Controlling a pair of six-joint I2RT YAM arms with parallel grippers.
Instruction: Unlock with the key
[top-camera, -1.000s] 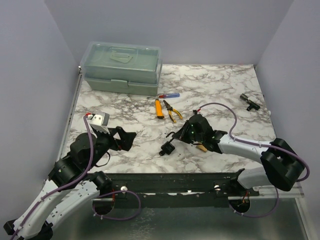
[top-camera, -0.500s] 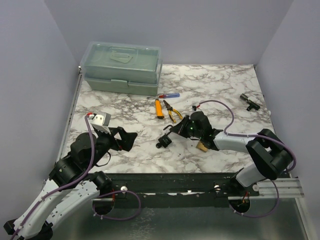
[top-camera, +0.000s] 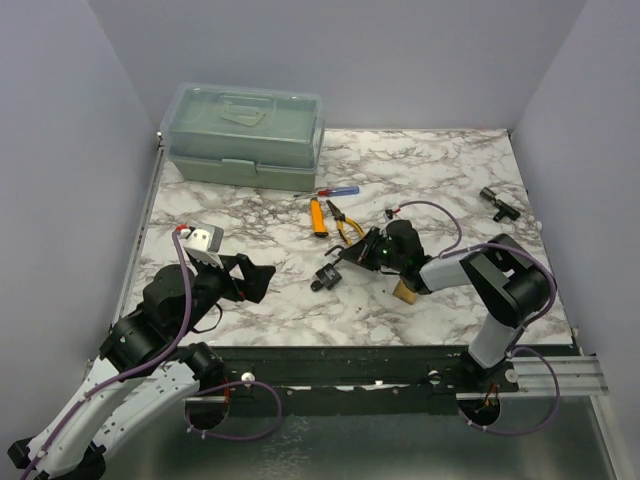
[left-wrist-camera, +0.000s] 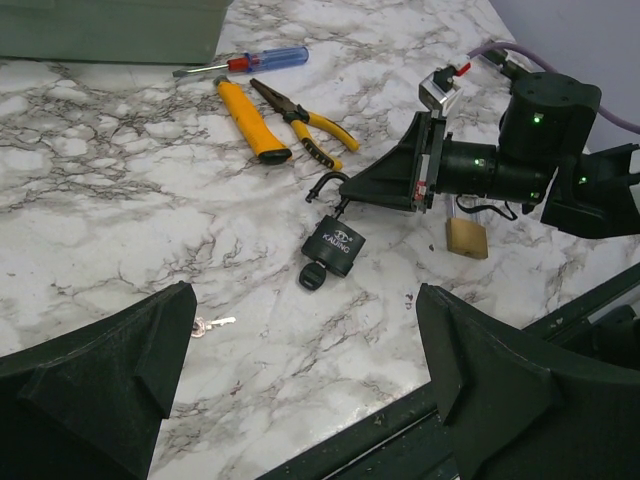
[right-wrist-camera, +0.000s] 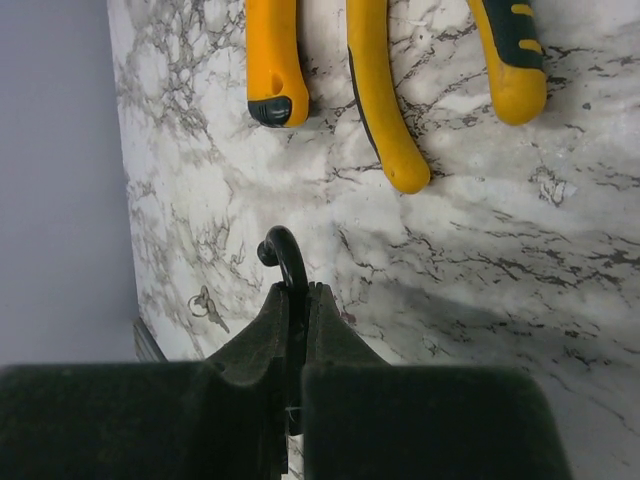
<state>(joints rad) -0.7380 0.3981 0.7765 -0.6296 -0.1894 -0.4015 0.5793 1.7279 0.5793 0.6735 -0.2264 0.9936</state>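
Observation:
A black padlock (top-camera: 327, 277) (left-wrist-camera: 335, 247) lies on the marble table, with a black-headed key (left-wrist-camera: 313, 277) stuck in its underside. My right gripper (top-camera: 348, 262) (right-wrist-camera: 298, 290) is shut on the lock's shackle (right-wrist-camera: 283, 252), whose curved end pokes out past the fingertips. My left gripper (top-camera: 255, 280) (left-wrist-camera: 305, 295) hovers open to the left of the lock, holding nothing. A small silver key on a ring (left-wrist-camera: 205, 324) (right-wrist-camera: 205, 305) lies loose near the left finger.
A brass padlock (left-wrist-camera: 467, 238) sits beside the right wrist. Behind the lock lie a yellow knife (top-camera: 317, 217), pliers (top-camera: 345, 222) and a screwdriver (top-camera: 338, 191). A green toolbox (top-camera: 243, 135) stands at the back left, and a small black part (top-camera: 497, 203) at the far right.
My right gripper has drawn the black padlock a little left and away from the front edge, while its arm folded back. The left arm has held still.

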